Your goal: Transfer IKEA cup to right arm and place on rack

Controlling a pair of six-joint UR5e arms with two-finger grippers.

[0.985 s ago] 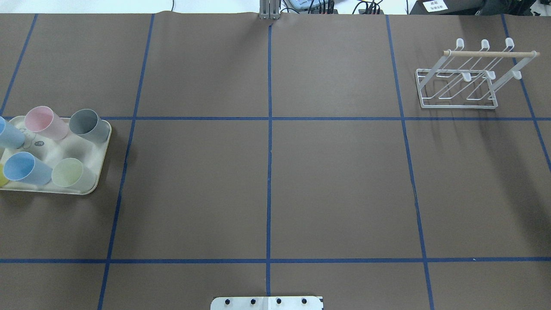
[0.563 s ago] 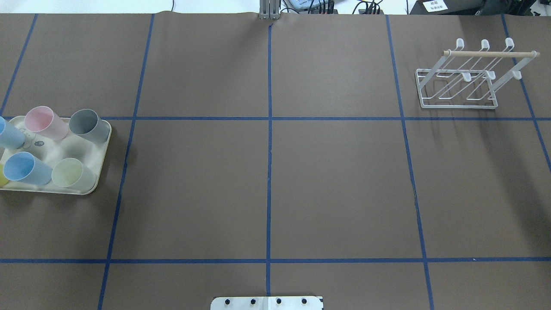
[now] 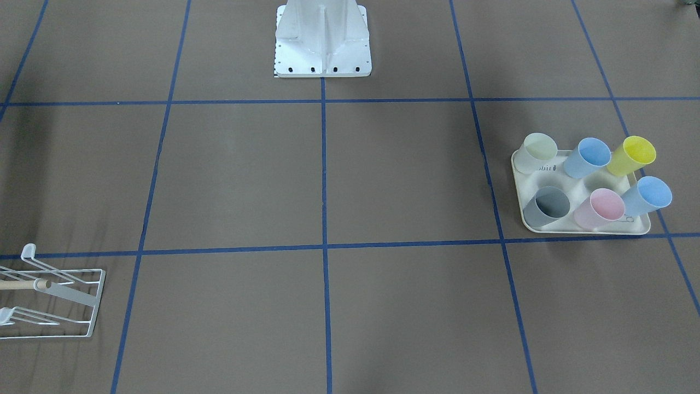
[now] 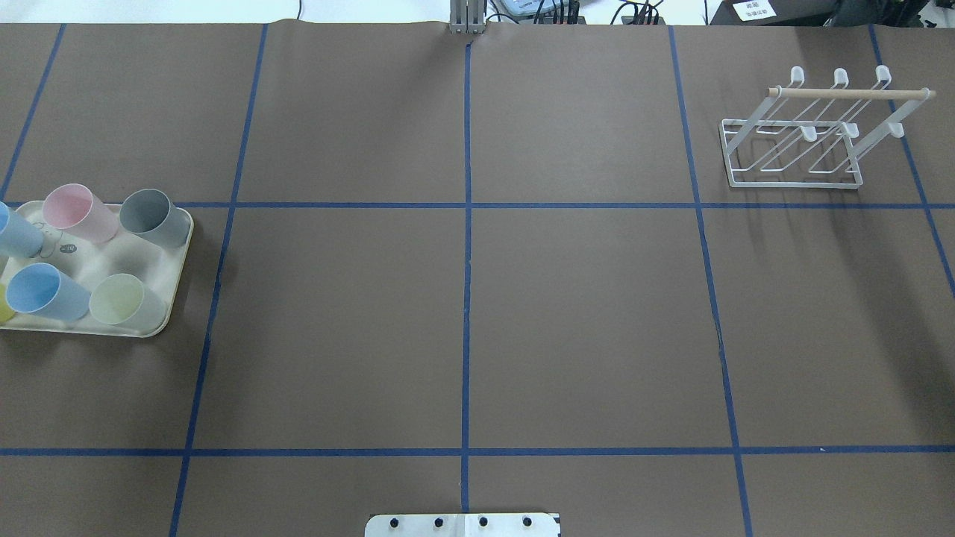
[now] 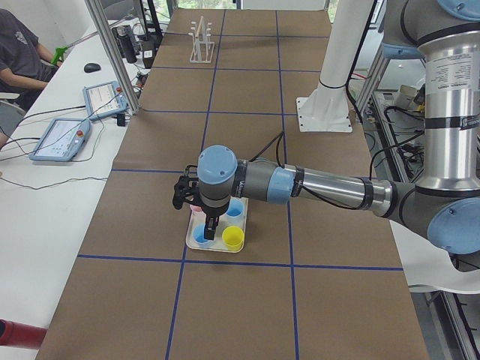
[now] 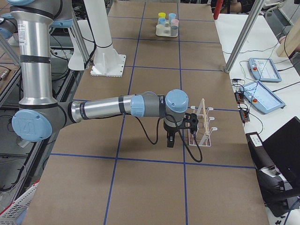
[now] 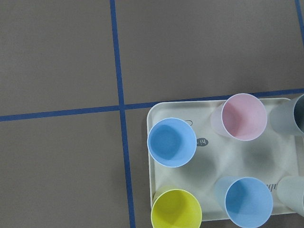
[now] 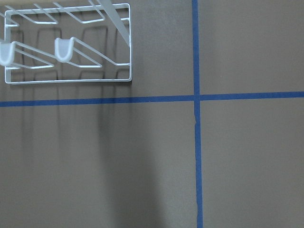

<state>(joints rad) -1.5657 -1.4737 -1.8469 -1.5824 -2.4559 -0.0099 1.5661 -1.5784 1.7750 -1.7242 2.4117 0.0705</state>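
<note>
Several pastel plastic cups stand upright on a cream tray (image 4: 175, 261) at the table's left: pink (image 4: 74, 210), grey (image 4: 153, 216), blue (image 4: 41, 291) and pale green (image 4: 123, 300) among them. My left gripper (image 5: 209, 225) hangs over this tray; the left wrist view looks straight down on a blue cup (image 7: 172, 142) and a yellow cup (image 7: 176, 209). The white wire rack (image 4: 806, 134) with its wooden dowel stands at the far right, with nothing on it. My right gripper (image 6: 170, 140) hovers beside the rack (image 6: 201, 123). I cannot tell whether either gripper is open or shut.
The robot's white base plate (image 3: 322, 38) sits at the near middle edge. Blue tape lines grid the brown table cover. Beyond the far edge lie tablets (image 5: 61, 139) and cables, and a person (image 5: 19, 49) sits there.
</note>
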